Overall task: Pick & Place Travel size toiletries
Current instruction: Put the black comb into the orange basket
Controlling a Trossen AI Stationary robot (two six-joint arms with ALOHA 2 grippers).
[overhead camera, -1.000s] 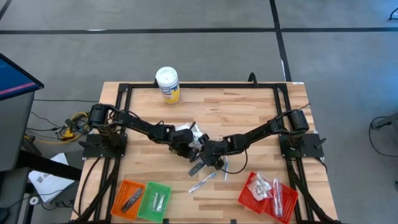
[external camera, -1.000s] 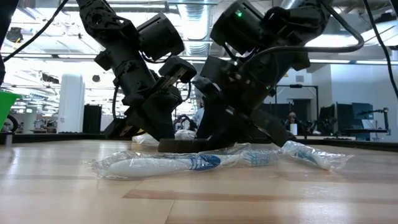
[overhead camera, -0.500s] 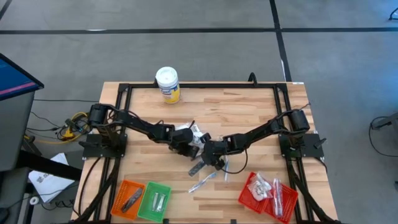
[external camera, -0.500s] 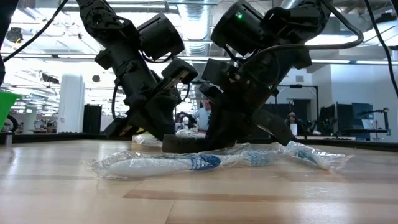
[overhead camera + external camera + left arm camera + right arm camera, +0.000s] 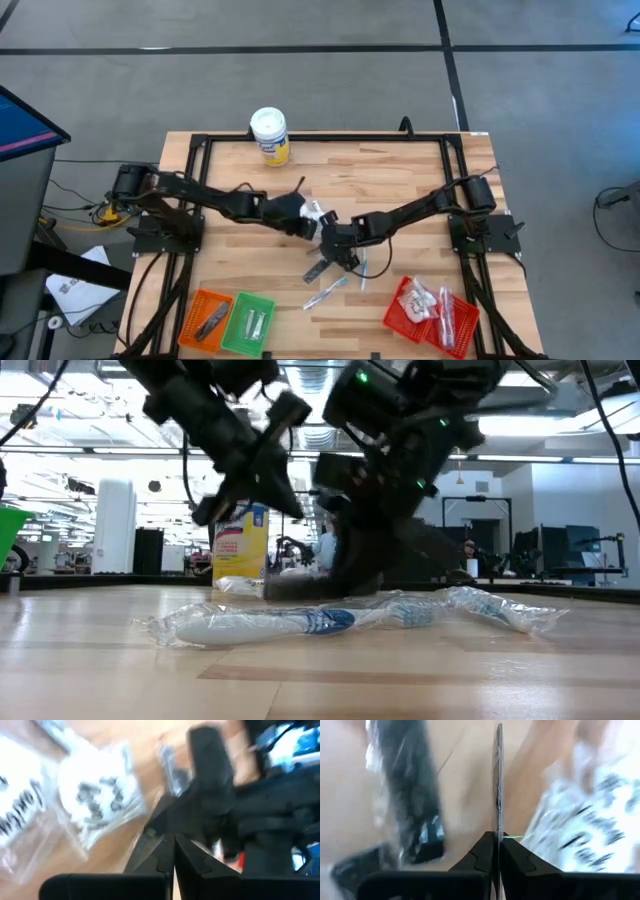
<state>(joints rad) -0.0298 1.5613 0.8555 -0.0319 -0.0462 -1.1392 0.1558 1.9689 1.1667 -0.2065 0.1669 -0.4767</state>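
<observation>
Travel size toiletries lie mid-table: white sachets with black marks [image 5: 315, 212] [image 5: 97, 802] [image 5: 590, 830], a dark narrow packet [image 5: 318, 270] [image 5: 407, 795] and two clear-wrapped brushes [image 5: 328, 290] [image 5: 260, 623] [image 5: 500, 607]. My left gripper [image 5: 300, 213] [image 5: 173, 845] [image 5: 285, 500] is shut and empty, raised above the table beside the sachets. My right gripper [image 5: 335, 243] [image 5: 497, 842] is low over the pile [image 5: 350, 575], shut on a thin flat packet. My right gripper pinches a thin flat packet between its two fingers. The packet shows edge-on as a narrow strip [image 5: 497, 780] that runs straight out past the fingertips. The fingers come down at a slant from the table's right. Whether the packet's far end rests on the table, I cannot tell.
An orange basket [image 5: 207, 318] and a green basket [image 5: 250, 322] sit at the near edge on the left, and a red basket [image 5: 432, 312] holding several items on the right. A white-lidded yellow canister [image 5: 270, 135] [image 5: 240, 545] stands near the far edge.
My left gripper has lifted off the pile and moved a little toward the table's far edge, so the canister now shows behind it in the low view. My right gripper has hardly moved and stays low at the pile.
</observation>
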